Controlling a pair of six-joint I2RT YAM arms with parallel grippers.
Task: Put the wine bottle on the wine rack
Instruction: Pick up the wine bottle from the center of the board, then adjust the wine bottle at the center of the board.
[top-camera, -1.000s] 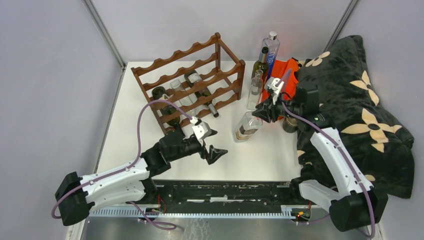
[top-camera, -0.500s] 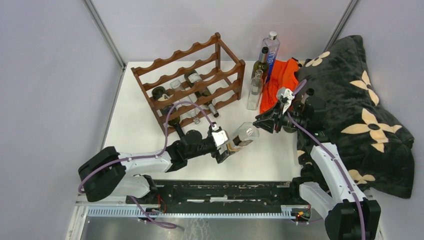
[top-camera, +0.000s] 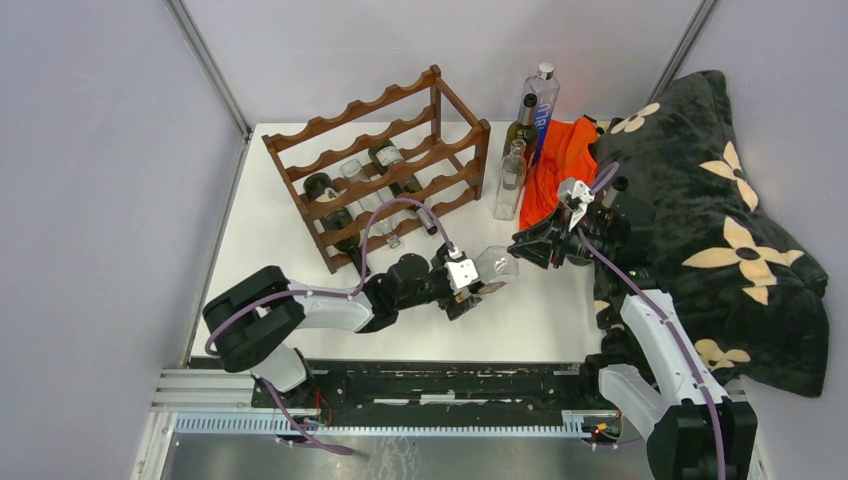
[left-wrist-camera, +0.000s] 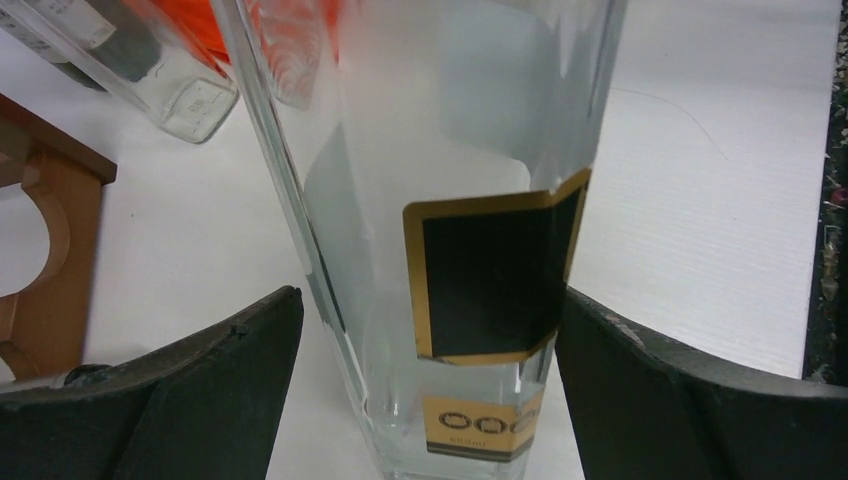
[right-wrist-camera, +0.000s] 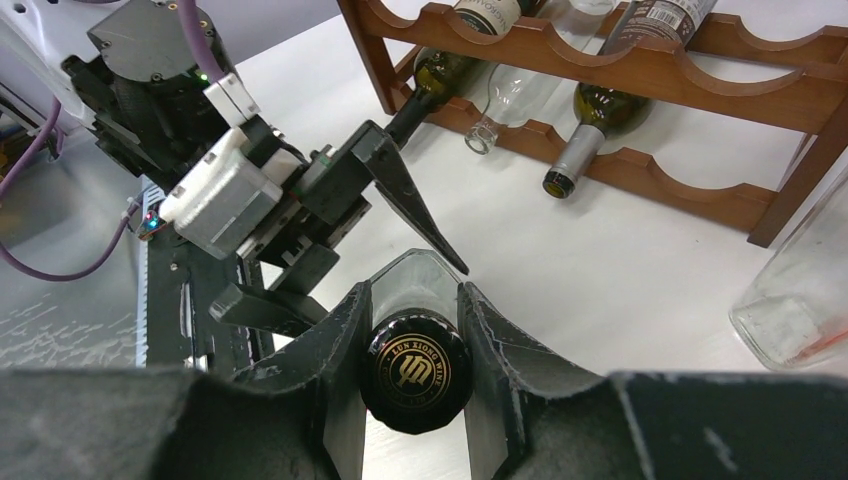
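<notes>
The wine bottle (top-camera: 497, 262) is clear glass with a black and gold label (left-wrist-camera: 490, 270) and a black cap (right-wrist-camera: 415, 368). It lies tilted just over the table's middle. My right gripper (top-camera: 530, 245) is shut on its neck just below the cap, one finger on each side (right-wrist-camera: 415, 290). The left gripper (top-camera: 478, 285) stands open around the bottle's base (left-wrist-camera: 430, 330), with a gap at its left finger (left-wrist-camera: 200, 380). The reddish-brown wine rack (top-camera: 380, 165) stands at the back left with bottles lying on its lower tiers (right-wrist-camera: 640, 70).
Three bottles (top-camera: 512, 180) stand upright just right of the rack. An orange cloth (top-camera: 560, 165) lies behind my right gripper. A black flowered blanket (top-camera: 720, 220) covers the table's right side. A bottle neck (right-wrist-camera: 580, 150) pokes out of the rack's bottom tier.
My left arm has swung right from in front of the rack and set its open jaws around the bottle's base. The right gripper has drawn back slightly with the bottle's neck.
</notes>
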